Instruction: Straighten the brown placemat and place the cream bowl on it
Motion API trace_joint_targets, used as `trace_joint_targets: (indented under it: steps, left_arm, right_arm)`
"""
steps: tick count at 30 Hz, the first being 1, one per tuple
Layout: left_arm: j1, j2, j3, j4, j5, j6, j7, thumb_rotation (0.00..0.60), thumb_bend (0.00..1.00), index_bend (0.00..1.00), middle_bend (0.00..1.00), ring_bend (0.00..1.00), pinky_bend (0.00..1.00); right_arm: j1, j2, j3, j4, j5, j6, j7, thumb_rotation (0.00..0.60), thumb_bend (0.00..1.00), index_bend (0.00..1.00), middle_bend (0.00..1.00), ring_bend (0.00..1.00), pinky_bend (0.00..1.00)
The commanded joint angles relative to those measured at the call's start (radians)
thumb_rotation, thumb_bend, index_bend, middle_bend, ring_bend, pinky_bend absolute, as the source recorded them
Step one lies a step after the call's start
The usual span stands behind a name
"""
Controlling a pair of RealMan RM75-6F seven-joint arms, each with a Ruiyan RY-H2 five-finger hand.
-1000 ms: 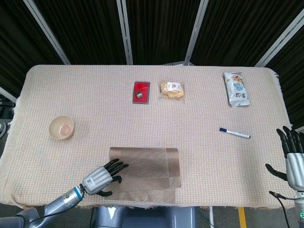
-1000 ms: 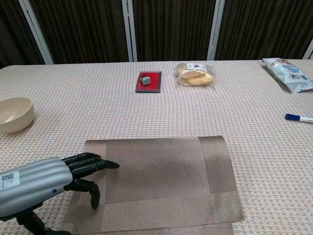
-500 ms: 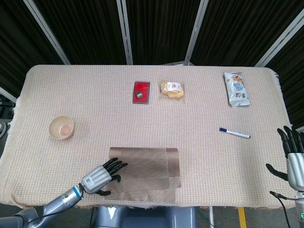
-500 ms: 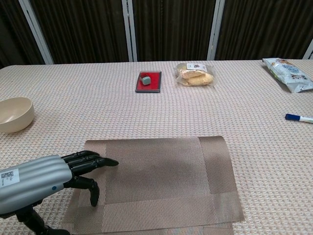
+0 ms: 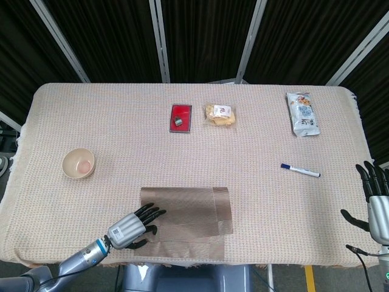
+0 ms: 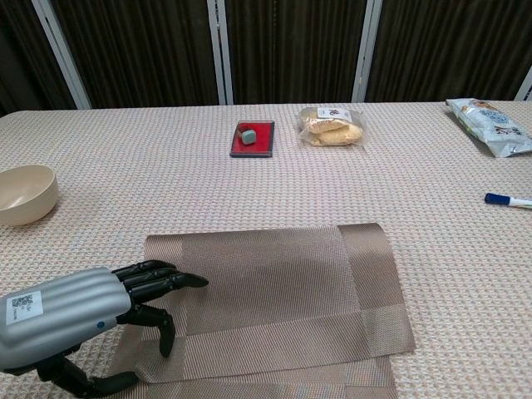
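1. A red square tray (image 5: 180, 117) with a small grey item, a clear packet of pale biscuits (image 5: 219, 114) and a white printed snack bag (image 5: 302, 114) line the far side of the beige woven-cloth surface (image 5: 255, 158); a blue-capped white marker (image 5: 300, 170) lies toward the right.
2. The brown woven placemat (image 6: 274, 299) sits at the near edge, its near part folded so a second layer shows below; the chest view cuts off its lowest strip.
3. The left hand (image 6: 100, 312) rests, fingers spread and holding nothing, on the placemat's near-left corner.
4. The cream round bowl (image 5: 78, 163) stands well apart, far-left of that hand.
5. The right hand (image 5: 374, 204) hangs with fingers spread and nothing in it, above the surface's near-right corner, partly cropped.
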Motion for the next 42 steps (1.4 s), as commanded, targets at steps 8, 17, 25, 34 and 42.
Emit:
trace_joint_targets:
  steps: [8, 17, 25, 34, 42]
  left_arm:
    - [-0.002, -0.004, 0.003, 0.002, -0.007, -0.009, -0.002, 0.600, 0.39, 0.42, 0.00, 0.00, 0.00]
    - [0.000, -0.014, 0.010, 0.007, -0.003, -0.005, -0.003, 0.600, 0.42, 0.43, 0.00, 0.00, 0.00]
    - [0.002, -0.018, 0.010, 0.012, -0.009, -0.009, -0.003, 0.600, 0.42, 0.48, 0.00, 0.00, 0.00]
    - [0.001, -0.021, 0.008, 0.014, -0.013, -0.010, -0.002, 0.600, 0.42, 0.55, 0.00, 0.00, 0.00]
    - [0.000, -0.018, 0.006, 0.005, -0.019, -0.012, 0.000, 0.600, 0.49, 0.60, 0.00, 0.00, 0.00]
  right_arm:
    - [0.000, 0.001, 0.000, -0.001, 0.000, 0.000, 0.000, 0.600, 0.00, 0.00, 0.00, 0.00, 0.00]
    - [0.000, 0.001, 0.000, -0.002, -0.002, 0.001, 0.001, 0.600, 0.00, 0.00, 0.00, 0.00, 0.00]
    - [-0.002, 0.002, -0.001, -0.003, -0.004, 0.004, 0.002, 0.600, 0.00, 0.00, 0.00, 0.00, 0.00]
    - [-0.001, 0.002, 0.000, -0.003, -0.003, 0.002, 0.002, 0.600, 0.00, 0.00, 0.00, 0.00, 0.00]
    - [-0.002, 0.002, 0.000, -0.003, -0.004, 0.003, 0.004, 0.600, 0.00, 0.00, 0.00, 0.00, 0.00]
